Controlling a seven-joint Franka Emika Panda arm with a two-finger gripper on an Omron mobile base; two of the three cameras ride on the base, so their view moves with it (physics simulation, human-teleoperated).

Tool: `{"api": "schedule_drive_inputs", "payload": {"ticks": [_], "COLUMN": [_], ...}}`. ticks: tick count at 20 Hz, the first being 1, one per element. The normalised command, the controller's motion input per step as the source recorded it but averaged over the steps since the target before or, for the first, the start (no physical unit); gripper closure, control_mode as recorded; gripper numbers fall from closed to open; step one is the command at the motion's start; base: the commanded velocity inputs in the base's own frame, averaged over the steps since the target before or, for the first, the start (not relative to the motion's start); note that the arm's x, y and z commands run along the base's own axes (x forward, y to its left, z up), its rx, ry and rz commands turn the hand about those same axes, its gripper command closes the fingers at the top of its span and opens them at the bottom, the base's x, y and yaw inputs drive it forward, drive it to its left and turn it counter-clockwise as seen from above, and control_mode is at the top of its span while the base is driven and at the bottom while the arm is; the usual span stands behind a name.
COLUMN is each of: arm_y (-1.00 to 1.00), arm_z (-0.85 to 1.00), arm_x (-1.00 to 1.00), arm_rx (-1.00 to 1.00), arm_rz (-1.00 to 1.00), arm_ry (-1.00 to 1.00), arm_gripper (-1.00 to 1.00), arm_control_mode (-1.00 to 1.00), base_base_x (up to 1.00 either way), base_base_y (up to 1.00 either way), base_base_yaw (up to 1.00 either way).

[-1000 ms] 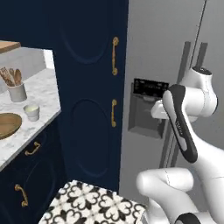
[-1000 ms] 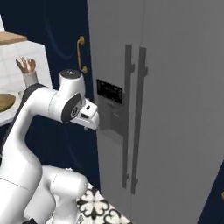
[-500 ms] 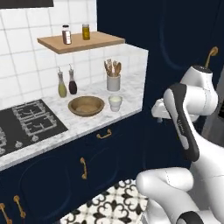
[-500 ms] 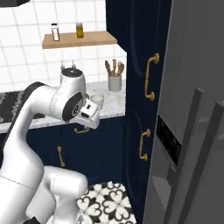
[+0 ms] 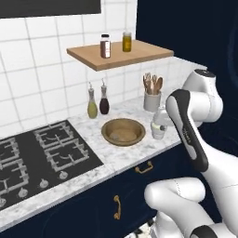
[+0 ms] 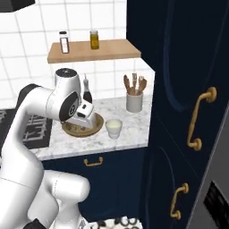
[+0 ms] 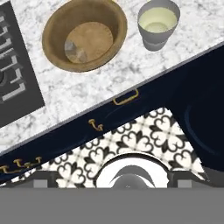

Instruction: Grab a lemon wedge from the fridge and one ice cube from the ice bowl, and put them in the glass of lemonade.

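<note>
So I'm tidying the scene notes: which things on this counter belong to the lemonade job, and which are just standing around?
Belongs to the job:
wide brown wooden ice bowl
small whitish tapered glass of lemonade

Just standing around:
white holder of wooden utensils
two spouted bottles beside the tiles
two jars on the wooden shelf
black gas hob

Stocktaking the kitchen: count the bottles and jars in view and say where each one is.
4. A dark-capped jar and an amber jar stand on the wooden shelf; an olive bottle and a dark bottle stand on the counter behind the bowl.
</note>
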Motion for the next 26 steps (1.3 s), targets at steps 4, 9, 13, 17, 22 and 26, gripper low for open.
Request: {"api": "schedule_drive_inputs", "payload": {"ticks": [4,9,13,17,22,26], "arm_y": [0.0,0.01,0.15,0.1,0.16,0.51], "arm_z": [0.0,-0.33,-1.0,-0.73,-0.39,-0.61], "arm_x": [0.0,0.4,1.0,0.87,-0.04,0.17], "arm_rx": [0.0,0.0,0.0,0.0,0.14,0.06], "arm_rz": [0.0,0.03,0.07,0.08,0.2,0.03], "arm_ry": [0.0,0.17,0.4,0.19,0.12,0.29], "arm_gripper": [-1.0,-1.0,-1.0,-1.0,-1.0,-1.0], "arm_control_mode": [1.0,-1.0,-1.0,-1.0,-1.0,-1.0], "base_base_x": [0.96,0.59,0.0,0.0,0.0,0.0], "base_base_y": [0.32,0.04,0.0,0.0,0.0,0.0], "base_base_yaw": [0.03,0.03,0.0,0.0,0.0,0.0]}}
